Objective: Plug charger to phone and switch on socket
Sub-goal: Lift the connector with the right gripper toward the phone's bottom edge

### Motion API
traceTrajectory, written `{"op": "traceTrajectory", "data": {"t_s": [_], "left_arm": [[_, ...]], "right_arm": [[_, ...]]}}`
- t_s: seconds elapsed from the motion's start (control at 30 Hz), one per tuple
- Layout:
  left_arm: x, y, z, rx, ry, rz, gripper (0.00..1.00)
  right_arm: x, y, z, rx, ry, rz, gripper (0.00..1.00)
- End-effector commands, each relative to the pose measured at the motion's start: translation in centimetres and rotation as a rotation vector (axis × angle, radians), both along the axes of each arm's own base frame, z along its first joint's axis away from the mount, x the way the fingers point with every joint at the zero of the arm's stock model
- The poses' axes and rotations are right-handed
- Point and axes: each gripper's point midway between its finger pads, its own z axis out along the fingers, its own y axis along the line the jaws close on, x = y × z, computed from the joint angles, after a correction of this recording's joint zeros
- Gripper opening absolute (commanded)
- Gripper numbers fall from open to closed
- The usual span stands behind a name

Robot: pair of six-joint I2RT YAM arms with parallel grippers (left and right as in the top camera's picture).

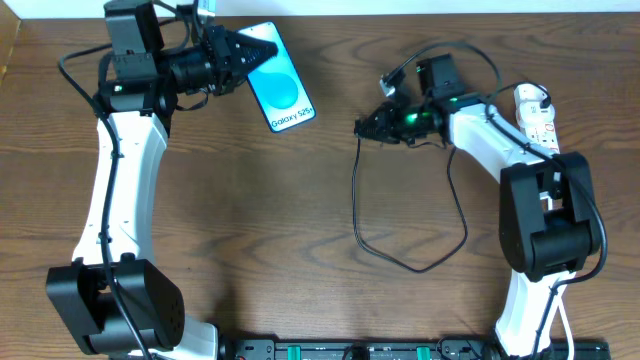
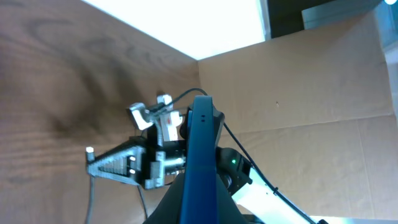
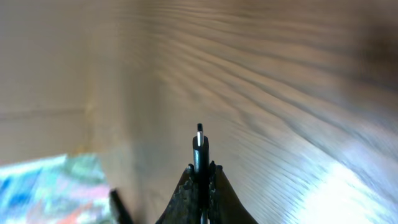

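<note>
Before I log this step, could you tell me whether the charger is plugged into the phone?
Unplugged. The tip of the charger sits bare in the right tool, apart from the phone in the left tool.

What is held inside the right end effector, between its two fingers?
The charger's connector, its metal tip sticking out past the fingers of the right end effector. The cable behind it is covered by them in the wrist view.
</note>
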Motion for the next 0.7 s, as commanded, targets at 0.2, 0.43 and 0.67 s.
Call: {"op": "traceTrajectory", "data": {"t_s": [0.2,0.43,0.67], "left_arm": [[0.4,-0.1,2.8,-0.015,-0.137,-0.011,0.07],[0.9,-0.1,4.2,-0.030,-0.188,-0.004,0.07],[1.3,0.0,6.4,-0.018,-0.348,-0.007,0.07]], "right_arm": [[-2.4,2.1,10.5,0.524,-0.326,0.405,0.01],[-3.1,3.3,12.7,0.579,-0.357,0.486,0.01],[-3.5,4.7,14.6,0.589,-0.373,0.524,0.01]]}}
